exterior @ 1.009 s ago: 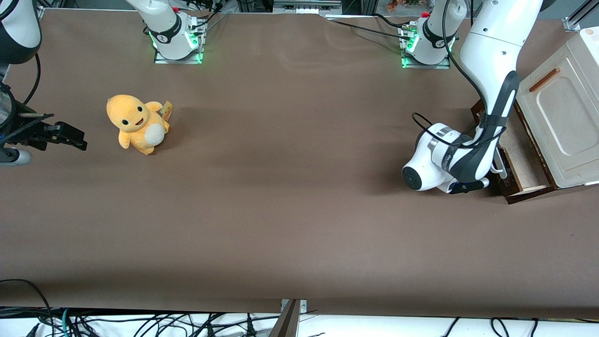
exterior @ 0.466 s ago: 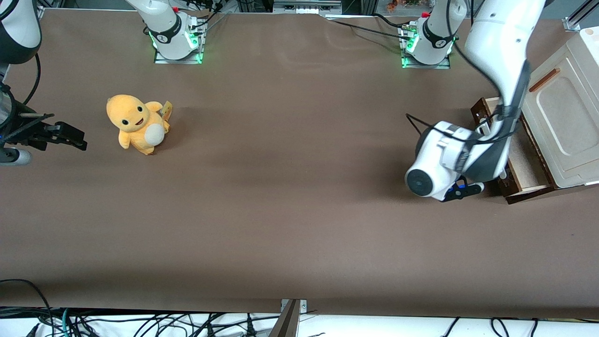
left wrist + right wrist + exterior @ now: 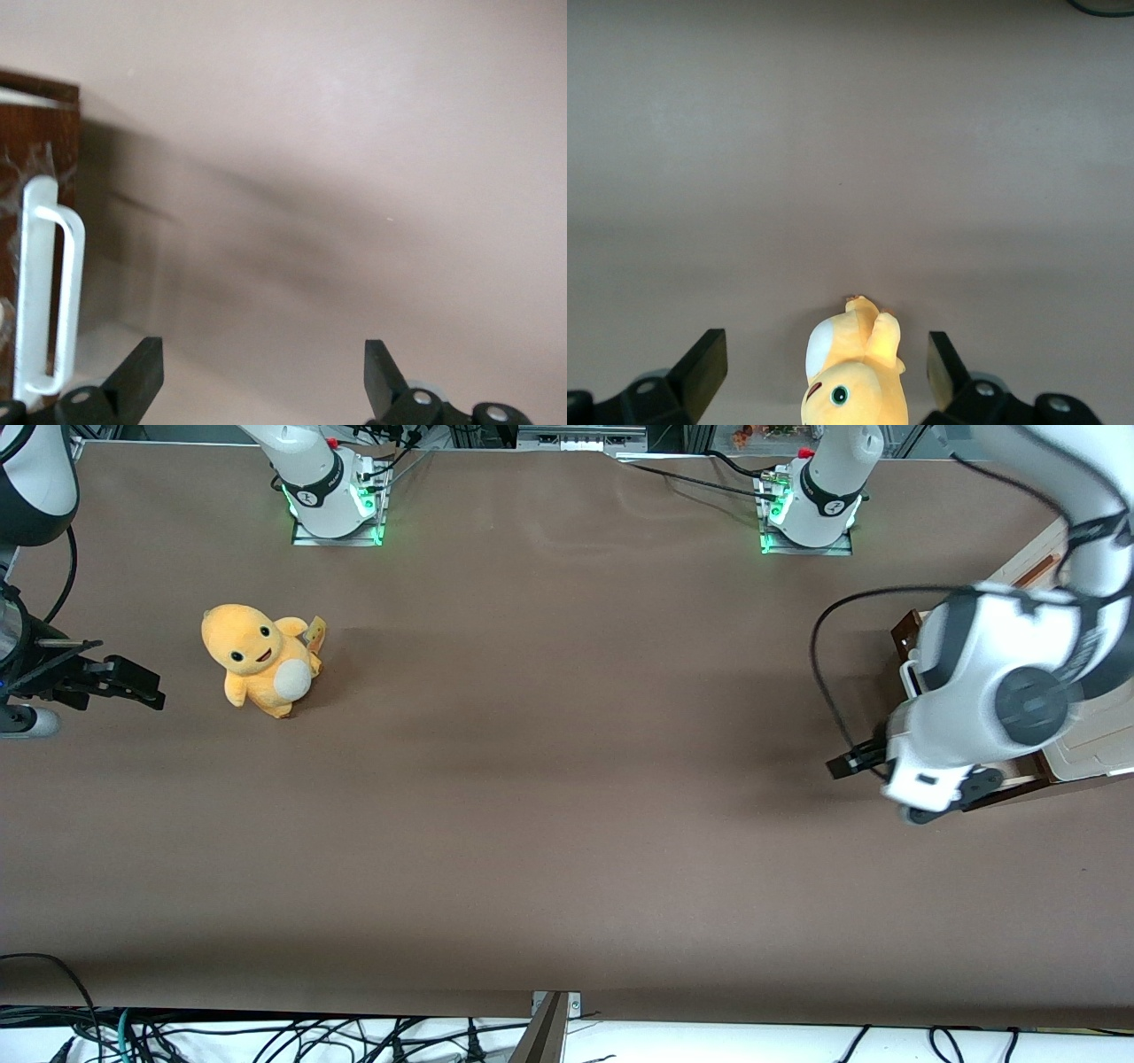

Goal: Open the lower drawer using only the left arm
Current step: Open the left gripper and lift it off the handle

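The lower drawer [image 3: 905, 636] stands pulled out from the cream cabinet [image 3: 1097, 755] at the working arm's end of the table. Most of its pale tray is hidden under the left arm's white wrist [image 3: 983, 691]. Its dark brown front [image 3: 40, 133] and long white bar handle [image 3: 40, 292] show in the left wrist view. My left gripper [image 3: 263, 359] is open and empty, beside the handle and not touching it, over bare table. In the front view it shows as a black piece [image 3: 852, 763] sticking out from the wrist, in front of the drawer.
A yellow plush toy [image 3: 257, 657] sits on the brown table toward the parked arm's end and shows in the right wrist view [image 3: 852, 376]. Two arm bases [image 3: 811, 496] stand at the table edge farthest from the front camera. A loose black cable [image 3: 828, 646] loops beside the wrist.
The left arm's wrist has risen and turned, and now covers the drawer tray in the front view. The gripper has come away from the handle. The drawer has not moved.
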You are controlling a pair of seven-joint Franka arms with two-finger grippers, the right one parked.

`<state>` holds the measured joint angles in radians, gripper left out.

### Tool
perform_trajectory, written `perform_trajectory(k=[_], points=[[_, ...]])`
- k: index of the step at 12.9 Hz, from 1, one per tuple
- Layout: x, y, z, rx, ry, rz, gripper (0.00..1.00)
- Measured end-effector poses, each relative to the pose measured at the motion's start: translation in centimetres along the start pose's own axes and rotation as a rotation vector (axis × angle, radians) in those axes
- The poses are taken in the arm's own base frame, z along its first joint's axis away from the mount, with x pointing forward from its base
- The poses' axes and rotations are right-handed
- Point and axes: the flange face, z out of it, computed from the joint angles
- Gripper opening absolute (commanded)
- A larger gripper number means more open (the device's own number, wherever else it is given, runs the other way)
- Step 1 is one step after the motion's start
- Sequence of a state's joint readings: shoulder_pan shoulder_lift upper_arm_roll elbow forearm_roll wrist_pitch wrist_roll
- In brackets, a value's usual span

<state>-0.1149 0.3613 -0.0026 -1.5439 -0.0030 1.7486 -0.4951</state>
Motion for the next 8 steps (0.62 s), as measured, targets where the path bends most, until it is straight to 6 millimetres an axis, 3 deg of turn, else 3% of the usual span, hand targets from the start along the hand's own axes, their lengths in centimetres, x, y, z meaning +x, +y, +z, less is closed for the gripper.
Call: perform_trajectory(k=[5, 8], points=[[-0.3, -5.5, -5.7, -0.077, 0.069, 0.306, 1.00], [-1.9, -6.7, -8.8, -0.083, 0.095, 0.391, 1.00]])
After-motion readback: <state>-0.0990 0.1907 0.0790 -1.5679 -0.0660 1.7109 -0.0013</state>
